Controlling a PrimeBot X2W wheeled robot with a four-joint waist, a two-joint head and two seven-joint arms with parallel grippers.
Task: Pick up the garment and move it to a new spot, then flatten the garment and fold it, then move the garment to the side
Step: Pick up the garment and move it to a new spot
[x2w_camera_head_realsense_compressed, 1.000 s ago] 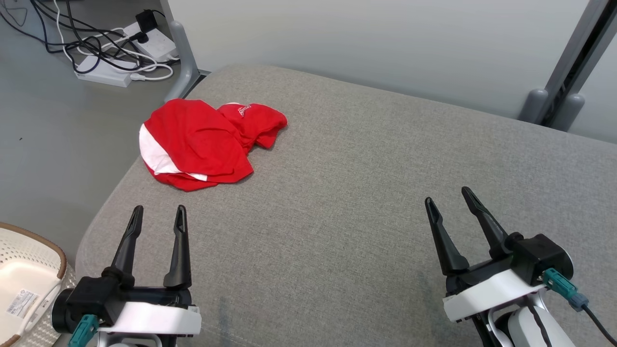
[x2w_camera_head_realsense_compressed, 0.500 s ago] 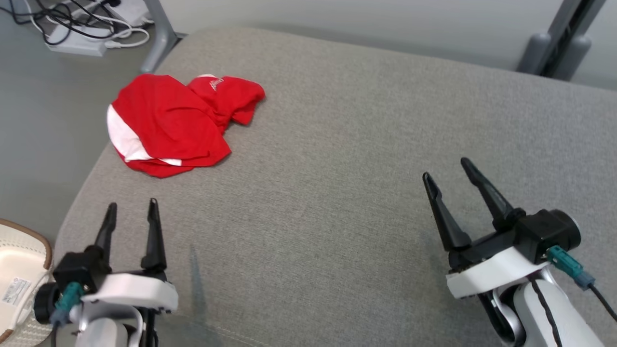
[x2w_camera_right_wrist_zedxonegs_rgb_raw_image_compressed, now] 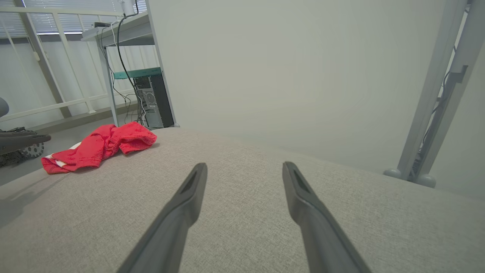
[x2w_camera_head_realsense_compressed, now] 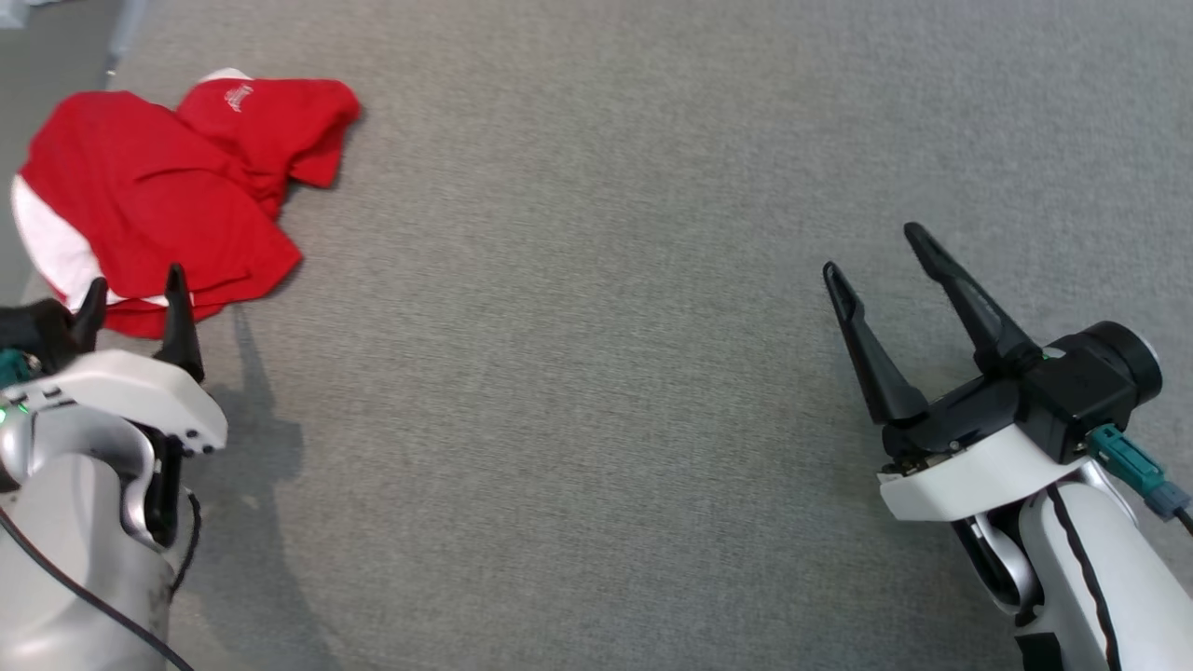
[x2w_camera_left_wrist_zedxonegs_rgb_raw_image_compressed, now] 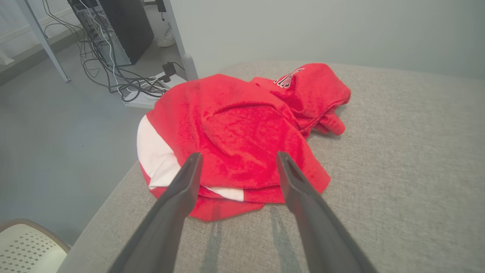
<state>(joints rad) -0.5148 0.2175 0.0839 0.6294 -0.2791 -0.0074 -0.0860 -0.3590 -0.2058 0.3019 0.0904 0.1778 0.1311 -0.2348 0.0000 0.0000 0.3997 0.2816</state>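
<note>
While the crumpled red garment [x2w_camera_head_realsense_compressed: 158,186] with a white band lies at the far left edge of the grey fabric surface [x2w_camera_head_realsense_compressed: 596,391], left tool [x2w_camera_head_realsense_compressed: 135,278] spread wide at its near hem, empty, right tool [x2w_camera_head_realsense_compressed: 870,249] likewise spread and empty, well apart

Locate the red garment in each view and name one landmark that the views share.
Head view: the red garment is at the upper left, just beyond the left gripper.
Left wrist view: centre, straight ahead of that gripper's open fingers.
Right wrist view: middle left, small, past the fingers.
Shared landmark: the grey cushion it lies on, near the cushion's edge.
</note>
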